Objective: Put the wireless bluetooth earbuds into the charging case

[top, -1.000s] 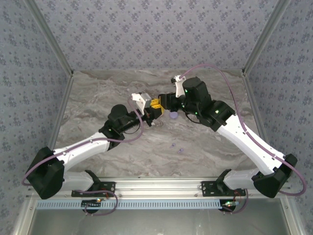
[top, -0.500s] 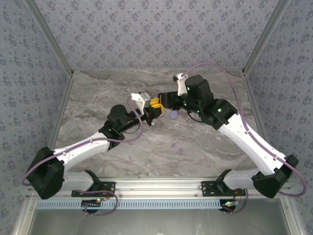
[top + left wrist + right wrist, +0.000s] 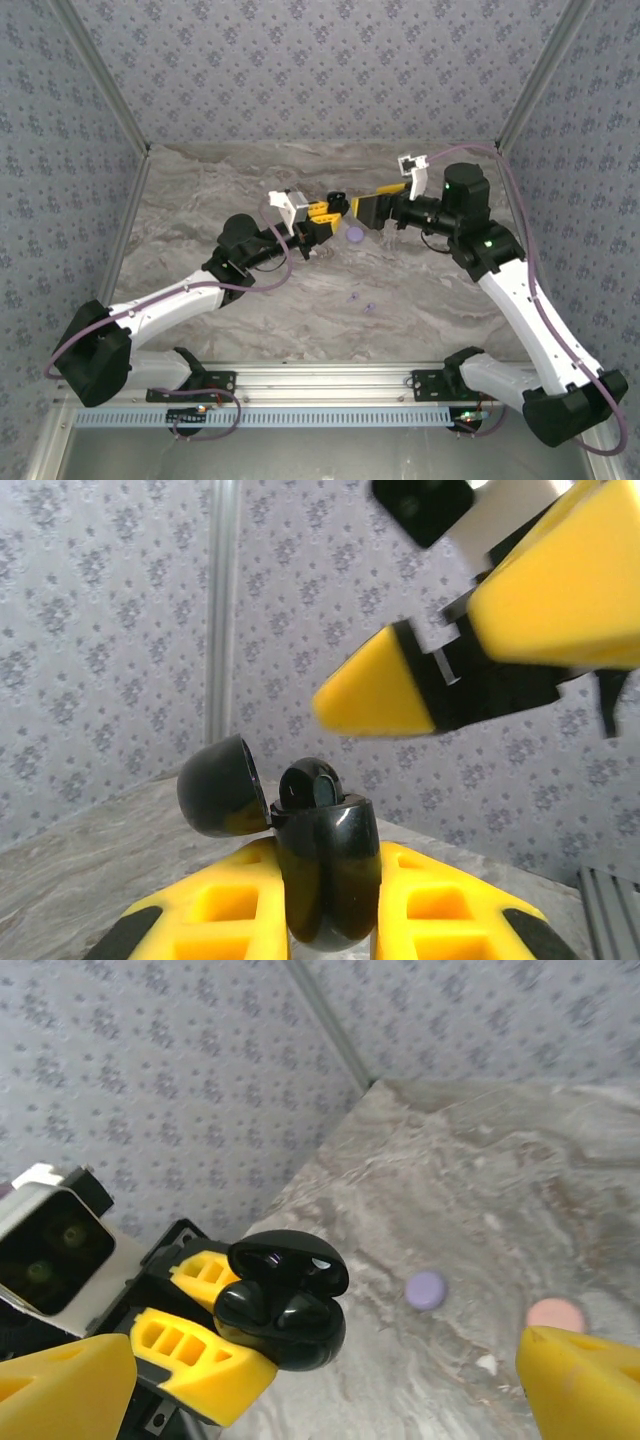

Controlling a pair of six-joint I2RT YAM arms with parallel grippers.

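My left gripper [image 3: 318, 222] is clamped on the black case [image 3: 325, 865] and holds it off the table [image 3: 200, 200], with its lid [image 3: 222, 785] swung back and its mouth up. My right gripper [image 3: 374, 202] hangs just beside it, fingers [image 3: 585, 1385] spread wide, nothing between them. Two lilac earbuds [image 3: 352, 297] lie close together on the marble — nearer my bases, well apart from the black case. A lilac case [image 3: 427, 1289] and a pink case [image 3: 555, 1314] sit on the table too.

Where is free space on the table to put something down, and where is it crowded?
The table is bare between the left gripper, which holds the black case, and the left wall. Crowded: the middle, with right gripper, lilac case, pink case, two buds.
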